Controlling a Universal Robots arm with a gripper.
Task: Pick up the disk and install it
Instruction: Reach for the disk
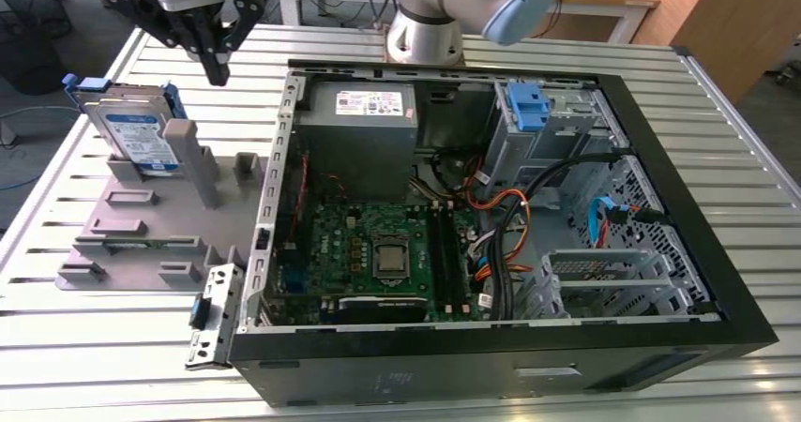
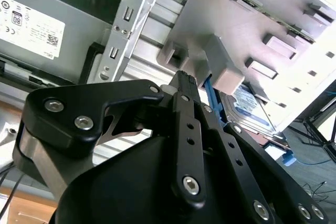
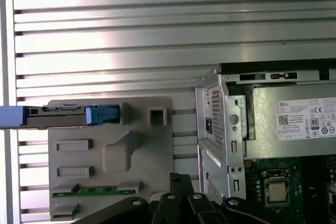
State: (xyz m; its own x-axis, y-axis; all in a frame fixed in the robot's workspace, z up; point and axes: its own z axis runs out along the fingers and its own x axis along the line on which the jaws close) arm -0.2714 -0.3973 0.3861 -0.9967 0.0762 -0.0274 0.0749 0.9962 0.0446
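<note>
**Disk parked in its holder, fingers empty above the plate**

Nearest in the exterior view is the open computer case on the slatted worktop, with the motherboard facing up and the power supply at the far end. On the exterior view's left there's a grey fixture plate. The disk stands on edge in a slot at the plate's far end, label showing. The first wrist view instead looks straight down on the disk edge-on, with blue rail ends visible. Farthest back, the fingers are pinched together on nothing, hovering over the plate near the disk but not touching it. The second wrist view has those closed fingers with the blue label peeking past.
</note>
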